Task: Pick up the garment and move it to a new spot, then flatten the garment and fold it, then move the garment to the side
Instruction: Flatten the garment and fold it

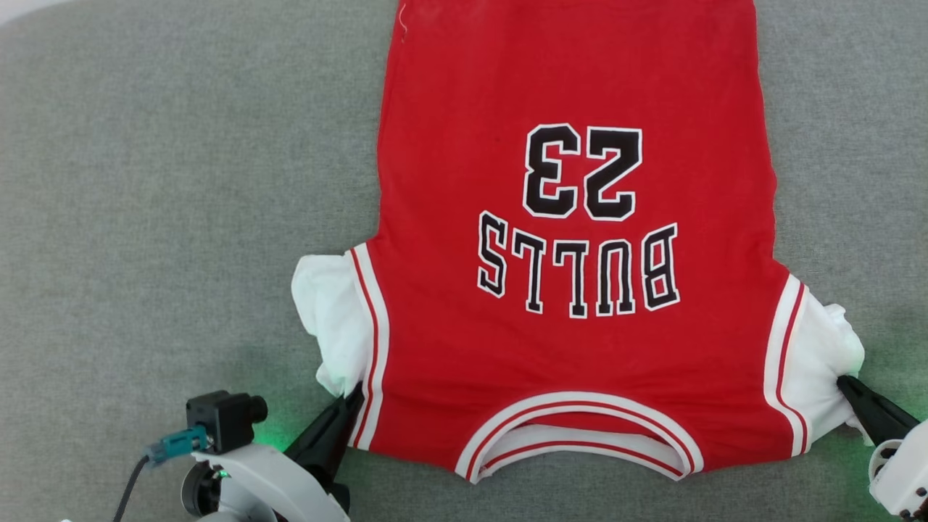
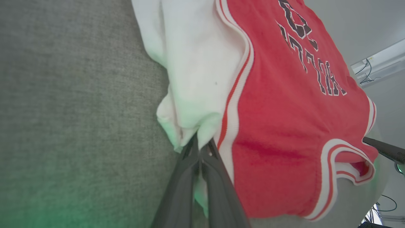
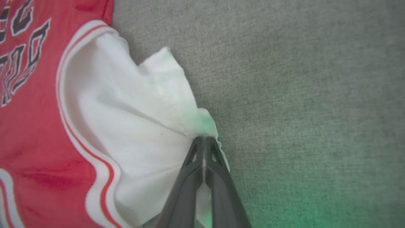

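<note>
The garment (image 1: 573, 348) is a red jersey with white sleeves, spread flat on the grey surface, lettering face up, collar toward me and hem at the far edge of the head view. My left gripper (image 1: 354, 395) is shut on the white sleeve at the jersey's left shoulder; in the left wrist view the gripper (image 2: 200, 143) pinches that sleeve's bunched cloth beside the garment (image 2: 284, 126). My right gripper (image 1: 844, 383) is shut on the other white sleeve; the right wrist view shows the gripper (image 3: 205, 139) clamping gathered white cloth of the garment (image 3: 120, 126).
Grey fabric surface (image 1: 167, 217) spreads widely to the left of the jersey, with a narrower strip (image 1: 848, 145) to its right. The other arm's dark finger (image 2: 384, 148) shows at the right of the left wrist view. Green light glows around both grippers.
</note>
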Controlling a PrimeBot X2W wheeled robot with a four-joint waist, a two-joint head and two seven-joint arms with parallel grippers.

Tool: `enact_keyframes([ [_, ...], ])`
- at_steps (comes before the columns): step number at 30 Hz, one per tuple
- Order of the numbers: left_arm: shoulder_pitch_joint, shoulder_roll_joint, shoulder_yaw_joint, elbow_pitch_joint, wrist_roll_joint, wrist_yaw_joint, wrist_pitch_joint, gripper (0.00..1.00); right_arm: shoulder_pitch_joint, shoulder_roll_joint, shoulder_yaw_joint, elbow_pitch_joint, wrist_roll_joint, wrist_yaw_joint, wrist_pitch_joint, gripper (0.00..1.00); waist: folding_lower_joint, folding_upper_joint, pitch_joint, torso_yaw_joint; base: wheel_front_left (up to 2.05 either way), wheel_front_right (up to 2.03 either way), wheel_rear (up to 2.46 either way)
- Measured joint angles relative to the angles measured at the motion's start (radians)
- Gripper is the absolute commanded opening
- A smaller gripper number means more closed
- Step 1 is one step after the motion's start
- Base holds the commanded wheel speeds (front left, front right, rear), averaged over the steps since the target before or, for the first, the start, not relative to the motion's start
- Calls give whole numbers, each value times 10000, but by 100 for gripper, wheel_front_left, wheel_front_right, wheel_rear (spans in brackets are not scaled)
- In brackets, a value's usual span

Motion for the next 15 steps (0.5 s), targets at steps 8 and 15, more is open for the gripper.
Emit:
enact_keyframes([
  [8,-86,-29,84,159,56,-151,-19,0,-198,-387,679,387,92,-2,-625,67,0,0,106,-98,0,0,0],
  [15,105,23,251,-42,54,-77,-33,0,-66,-681,711,-1425,982,-38,-178,100,0,0,-164,-206,0,0,0],
])
